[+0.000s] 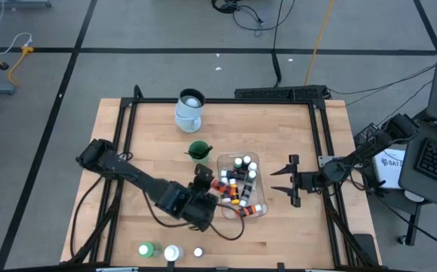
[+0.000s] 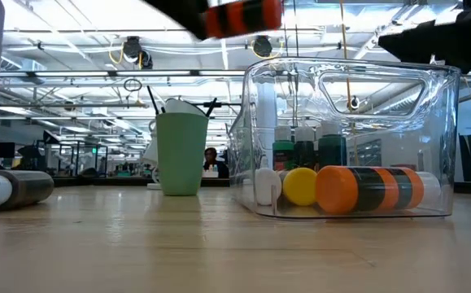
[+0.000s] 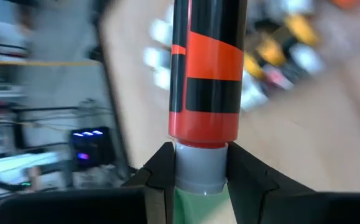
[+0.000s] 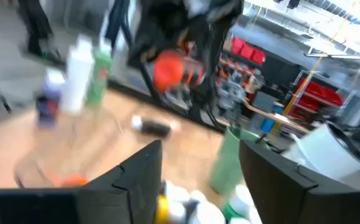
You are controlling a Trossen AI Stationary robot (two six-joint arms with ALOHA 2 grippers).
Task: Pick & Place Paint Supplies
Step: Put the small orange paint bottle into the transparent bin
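The left gripper (image 3: 199, 177) is clamped on the white cap of a red-and-black paint bottle (image 3: 206, 68), held in the air; in the low view that bottle (image 2: 243, 16) shows only as a blur at the top centre, above the clear tub (image 2: 345, 138). In the high view the left gripper (image 1: 204, 185) sits at centre, at the tub's left edge, and the held bottle is hard to pick out against the dark arm.

The right gripper (image 1: 281, 181), right of centre, stands spread wide and empty beside the tub (image 1: 257, 160); its fingers (image 4: 136, 171) frame a blurred view of the tub's contents.

Inside the tub lie several small bottles (image 1: 239, 181), too crowded to count. A green cup (image 1: 198, 149) stands just upper left of the tub. Near the bottom edge, 3 more items (image 1: 170, 251) are in view. A pale jug (image 1: 190, 108) sits upper centre.
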